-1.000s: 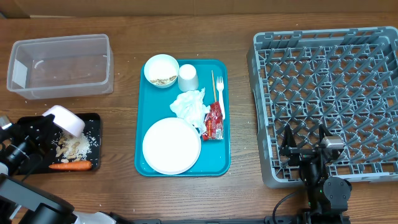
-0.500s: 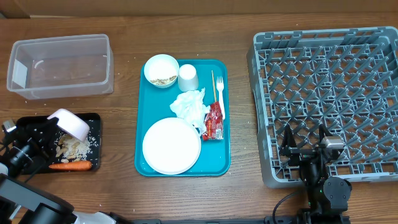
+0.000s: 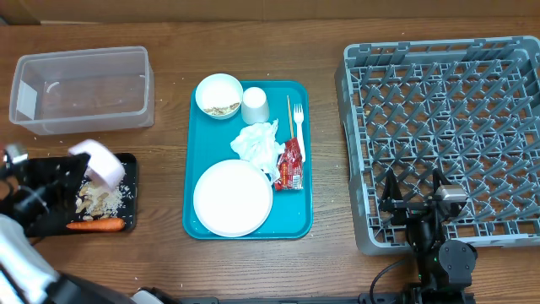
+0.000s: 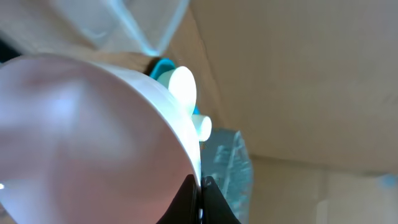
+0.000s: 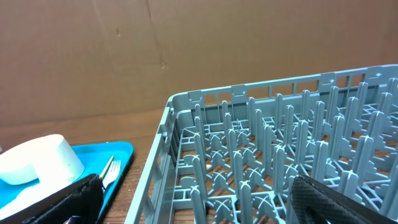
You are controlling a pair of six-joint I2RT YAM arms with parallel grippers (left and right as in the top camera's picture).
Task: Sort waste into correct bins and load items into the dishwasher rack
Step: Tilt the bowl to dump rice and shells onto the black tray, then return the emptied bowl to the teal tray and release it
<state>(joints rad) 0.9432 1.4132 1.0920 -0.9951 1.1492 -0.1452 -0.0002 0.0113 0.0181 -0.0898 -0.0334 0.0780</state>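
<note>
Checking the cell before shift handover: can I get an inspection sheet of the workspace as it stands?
Surface: wooden table, no spills seen.
Job's things: bowl tipped over black tray, which holds scraps and carrot; tub looks empty; teal tray carries plate, second bowl, cup, napkin, wrapper, fork, chopsticks; rack holds no dishes.
Clutter: nothing seen.
Grippers: left gripper shut on bowl's rim; right gripper open over rack's near edge.
Cables: black cable by right arm's base.
Surroundings: cardboard wall behind table.
</note>
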